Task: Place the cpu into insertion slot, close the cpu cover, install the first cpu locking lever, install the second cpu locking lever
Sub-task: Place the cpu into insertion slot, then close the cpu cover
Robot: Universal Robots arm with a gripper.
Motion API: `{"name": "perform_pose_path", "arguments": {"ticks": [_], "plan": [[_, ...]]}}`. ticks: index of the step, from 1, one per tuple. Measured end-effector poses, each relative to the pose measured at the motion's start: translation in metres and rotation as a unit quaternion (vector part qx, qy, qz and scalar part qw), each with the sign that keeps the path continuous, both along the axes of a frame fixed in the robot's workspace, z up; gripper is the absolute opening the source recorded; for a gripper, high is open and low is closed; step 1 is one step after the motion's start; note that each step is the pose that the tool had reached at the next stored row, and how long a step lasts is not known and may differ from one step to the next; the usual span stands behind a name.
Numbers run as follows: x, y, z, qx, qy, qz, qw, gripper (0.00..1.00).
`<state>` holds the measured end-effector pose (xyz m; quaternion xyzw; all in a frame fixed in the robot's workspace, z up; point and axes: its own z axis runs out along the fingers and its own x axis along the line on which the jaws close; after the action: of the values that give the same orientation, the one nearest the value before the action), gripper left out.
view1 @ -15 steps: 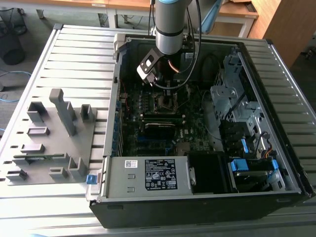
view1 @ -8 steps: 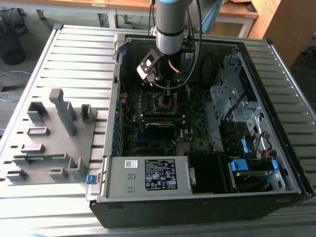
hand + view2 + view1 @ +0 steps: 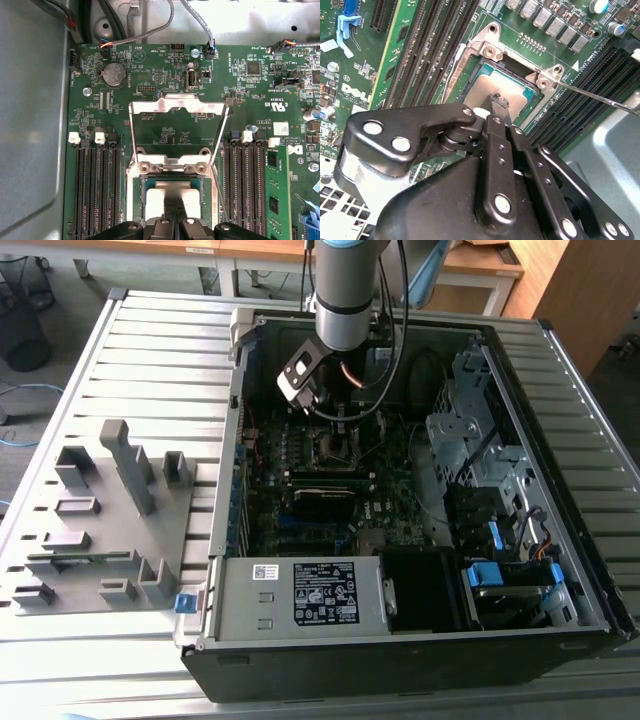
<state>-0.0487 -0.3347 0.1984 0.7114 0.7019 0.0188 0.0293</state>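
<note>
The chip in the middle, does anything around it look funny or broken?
Nothing looks broken. The cpu looks flat in its slot. The odd bits are the cover, flipped wide open off the chip, and a thin lever sticking out loose instead of being latched down.

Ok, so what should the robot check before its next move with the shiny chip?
1. The cpu is in the insertion slot: ok, it lies flat inside the dark rim in both wrist views.
2. The cpu cover is out of the way: ok, it is swung open and lies back from the slot.
3. A locking lever is unhooked: ok, the thin rod sticks out free beside the slot.
4. The pincer is lined up: ok, its tip is over the middle of the cpu.
5. The pincer is touching the cpu: cannot tell.
6. The cpu is turned the right way round: cannot tell.
</note>
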Motion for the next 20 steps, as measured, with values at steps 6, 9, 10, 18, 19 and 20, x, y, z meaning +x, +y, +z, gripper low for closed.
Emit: {"name": "perform_pose_path", "arguments": {"ticks": [6, 9, 10, 18, 19, 20], "plan": [[0.0004, 0.0006, 0.0028, 0.0017, -0.001, 0.0, 1.0, 0.1], [0.0002, 0.0003, 0.01, 0.0008, -0.0005, 0.0, 1.0, 0.1], [0.0001, 0.0002, 0.0127, 0.0006, -0.0004, 0.0, 1.0, 0.1], [0.0001, 0.0002, 0.0404, 0.0006, -0.0004, 0.0, 1.0, 0.1], [0.0001, 0.0002, 0.0405, 0.0006, -0.0004, 0.0, 1.0, 0.1], [0.0001, 0.0002, 0.0405, 0.0006, -0.0004, 0.0, 1.0, 0.1]]}}
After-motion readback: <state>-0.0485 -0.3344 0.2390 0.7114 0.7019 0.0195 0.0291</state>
